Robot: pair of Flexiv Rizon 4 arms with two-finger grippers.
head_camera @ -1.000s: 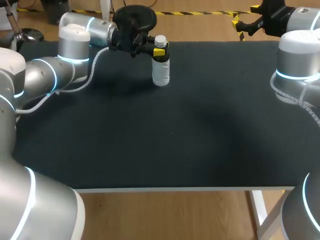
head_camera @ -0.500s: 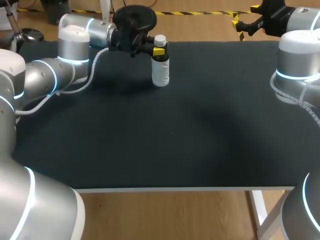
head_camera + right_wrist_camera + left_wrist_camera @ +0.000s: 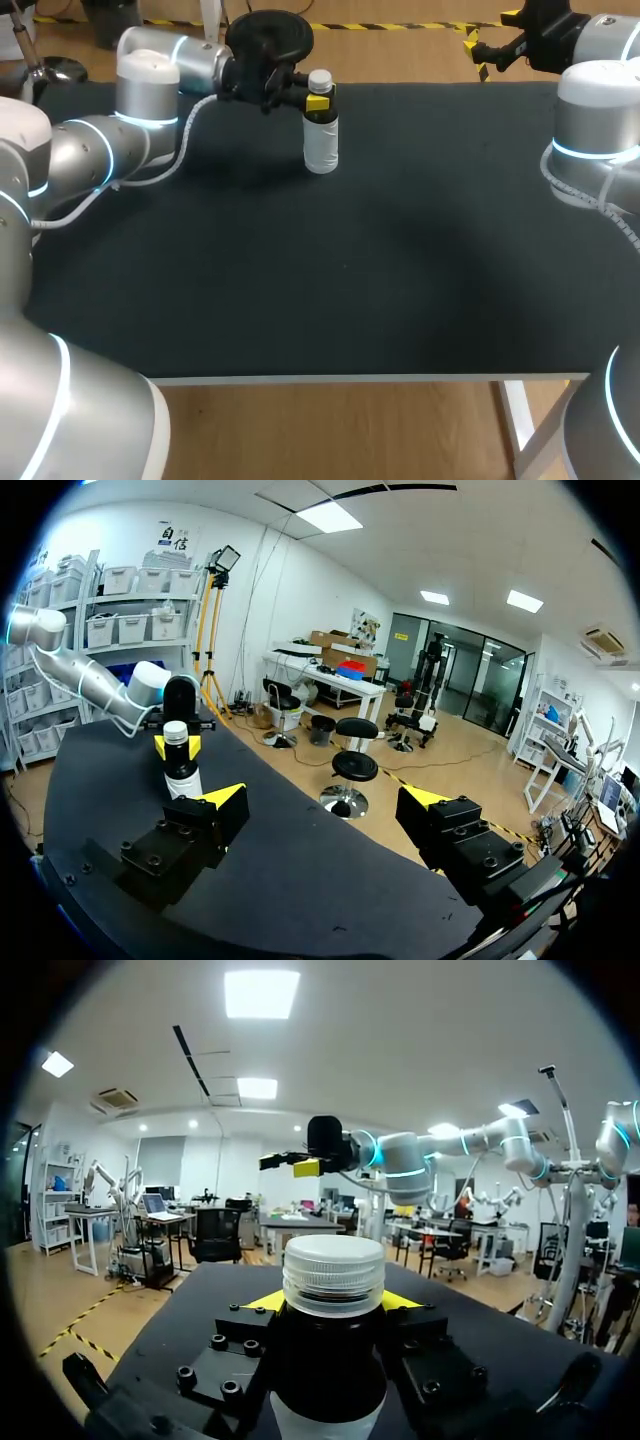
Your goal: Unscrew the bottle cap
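Black bench (image 3: 400, 260), bottle held at the neck, cap not yet touched.
At the left far side of the bench the left gripper (image 3: 318, 102) comes in sideways, and its fingers (image 3: 400, 1301) are clenched on the dark, white-labelled bottle (image 3: 321, 145), just under the white cap (image 3: 320, 79). The bottle stands upright. At the right, the right gripper (image 3: 490, 35) hangs past the far edge, well apart from the bottle, with its fingers spread wide and nothing between them. I judge that the right arm must come over and take the cap. The left fingers sit very near to the cap, so the right fingers could knock them on the way. If the hold on the neck is weak, the whole bottle may turn together with the cap, or tip over, and the thread will not loosen.
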